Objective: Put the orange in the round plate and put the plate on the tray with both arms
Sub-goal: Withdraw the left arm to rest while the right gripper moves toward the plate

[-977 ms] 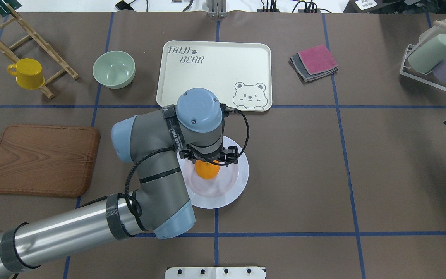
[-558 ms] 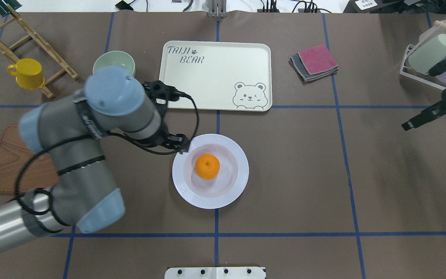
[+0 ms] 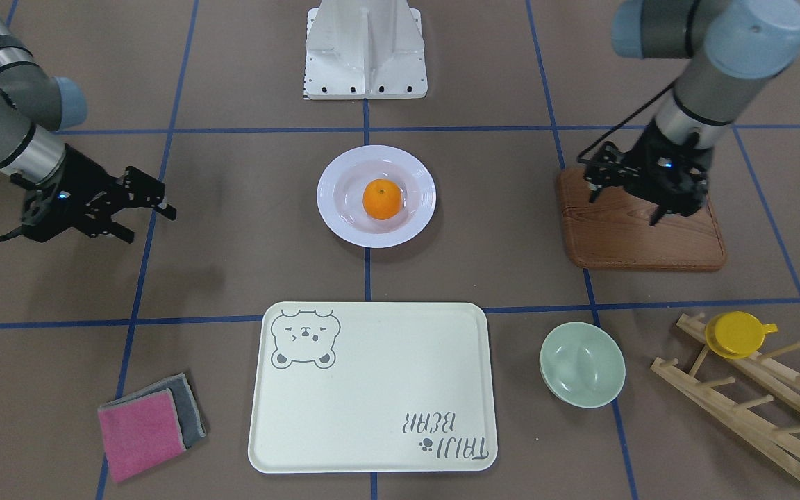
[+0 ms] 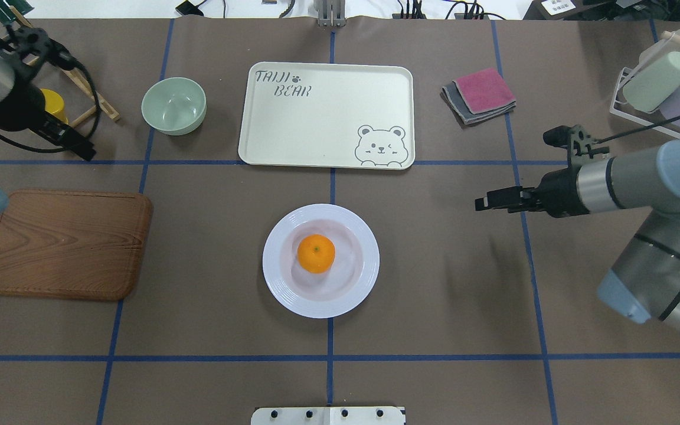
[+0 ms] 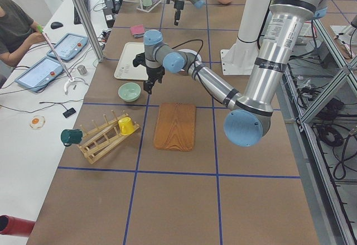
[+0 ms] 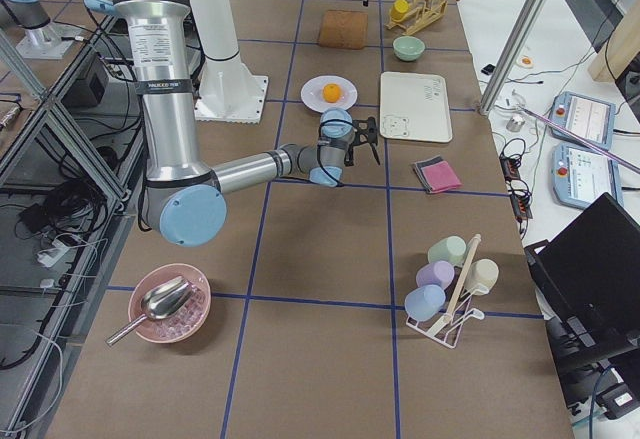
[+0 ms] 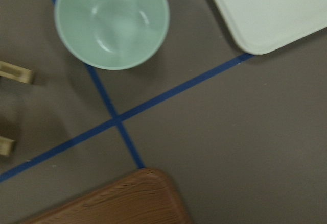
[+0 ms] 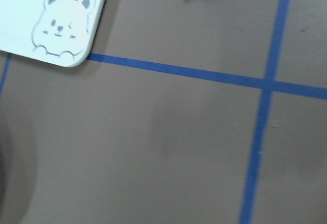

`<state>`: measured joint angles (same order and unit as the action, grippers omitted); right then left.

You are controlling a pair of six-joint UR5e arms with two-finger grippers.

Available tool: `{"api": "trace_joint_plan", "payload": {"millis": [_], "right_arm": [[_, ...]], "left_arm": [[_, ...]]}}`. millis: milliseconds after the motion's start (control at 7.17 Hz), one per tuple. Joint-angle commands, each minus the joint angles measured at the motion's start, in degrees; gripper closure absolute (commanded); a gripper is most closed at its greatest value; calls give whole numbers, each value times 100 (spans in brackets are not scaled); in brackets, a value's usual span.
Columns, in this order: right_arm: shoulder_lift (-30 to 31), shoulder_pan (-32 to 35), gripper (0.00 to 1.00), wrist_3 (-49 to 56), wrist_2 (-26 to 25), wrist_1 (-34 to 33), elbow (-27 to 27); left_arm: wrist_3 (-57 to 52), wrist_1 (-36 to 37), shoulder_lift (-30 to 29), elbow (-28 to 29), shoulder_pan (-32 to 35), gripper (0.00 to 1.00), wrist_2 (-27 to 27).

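The orange lies in the middle of the round white plate, near the table's centre. Beyond the plate lies the cream tray with nothing on it; a corner of it shows in each wrist view. My left gripper hangs open and holds nothing, far left of the plate, above the wooden board's far edge. Open and holding nothing too, my right gripper points at the plate from its right, well apart from it.
A pale-green bowl sits left of the tray. The wooden board lies at the left. A yellow cup hangs on a wooden rack. Folded cloths and a cup rack are at the right.
My left arm has pulled back from over the plate to the far left. The right arm has swung in from the right edge towards the plate. The orange rests where it was.
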<state>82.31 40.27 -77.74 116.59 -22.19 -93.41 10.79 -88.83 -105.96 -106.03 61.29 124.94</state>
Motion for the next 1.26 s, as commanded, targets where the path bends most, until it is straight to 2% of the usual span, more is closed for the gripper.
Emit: {"api": "trace_joint_plan", "payload": {"millis": [0, 140, 279, 419, 698, 1116], "right_arm": [[-57, -1131, 0, -2377, -2017, 1484, -20], [-40, -1962, 0, -2839, -3470, 1916, 15], [-66, -2762, 0, -2852, -4729, 2103, -28], [-275, -2927, 0, -2922, -4881, 2096, 33], [-312, -2938, 1, -3764, -4882, 2096, 138], [-575, -2946, 1, -3749, -4882, 2087, 603]], "left_arm": [[-1049, -3, 31, 555, 654, 0, 110], [-1235, 6, 49, 635, 795, 0, 110], [-1359, 6, 49, 732, 875, 0, 110], [-1569, -3, 49, 863, 963, 0, 110], [-1615, -3, 49, 908, 990, 0, 110], [-1597, -12, 58, 908, 990, 0, 110]]}}
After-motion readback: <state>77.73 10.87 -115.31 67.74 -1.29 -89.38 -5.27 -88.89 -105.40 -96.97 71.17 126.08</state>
